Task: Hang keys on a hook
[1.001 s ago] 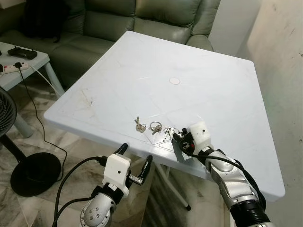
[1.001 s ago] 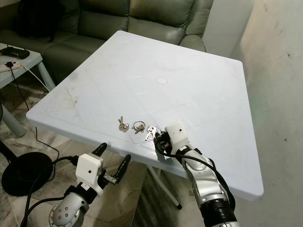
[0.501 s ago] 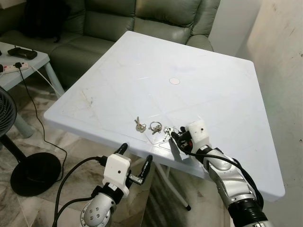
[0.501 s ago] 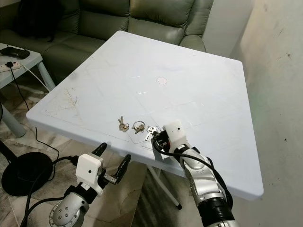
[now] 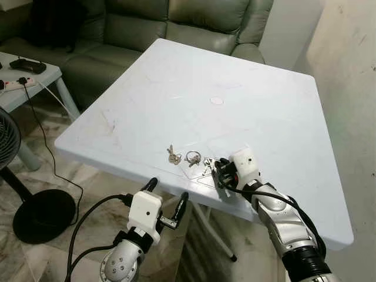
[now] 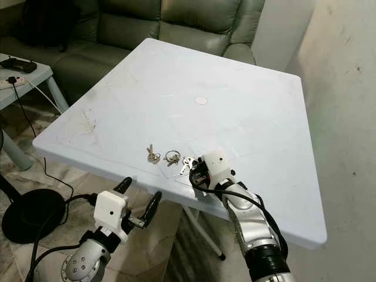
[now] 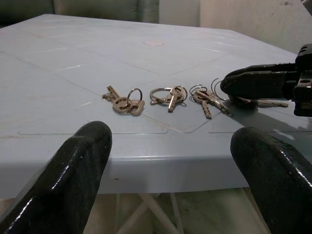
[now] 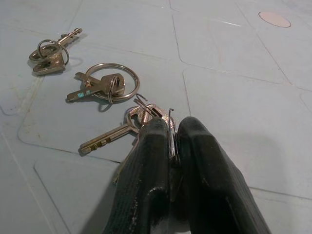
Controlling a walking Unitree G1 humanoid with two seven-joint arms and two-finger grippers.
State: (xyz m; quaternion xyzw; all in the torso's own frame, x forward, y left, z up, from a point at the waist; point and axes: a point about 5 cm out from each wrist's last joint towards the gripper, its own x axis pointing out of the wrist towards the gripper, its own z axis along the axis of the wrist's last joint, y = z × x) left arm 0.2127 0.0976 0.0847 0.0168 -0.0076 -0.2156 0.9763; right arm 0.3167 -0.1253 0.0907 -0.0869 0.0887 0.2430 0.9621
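1. The big white worktop [image 5: 176,88] stood in front of a green sofa [image 5: 176,23] — it looked just the same as it did a moment before. No hook could be seen anywhere near it.

2. The right claw [image 5: 221,171] had slid a little further onto the worktop, toward the keys, since one second earlier. Its two black fingers [image 8: 146,161] were pressed tight together, with the thin wire ring of the nearest bunch of keys [image 8: 127,131] pinched between them.

3. The left claw [image 5: 167,205] had not moved. It hung just in front of the near edge of the worktop, its fingers spread wide and holding nothing.

4. Four bunches of keys lay in a row near the front edge. The pinched bunch was closest to the right claw. The two bunches farthest from it lay flat and untouched — neither had shifted.

5. So the grab looked done, I think. The keys had not been lifted off the worktop yet, and carrying them to a hook was all still to come.
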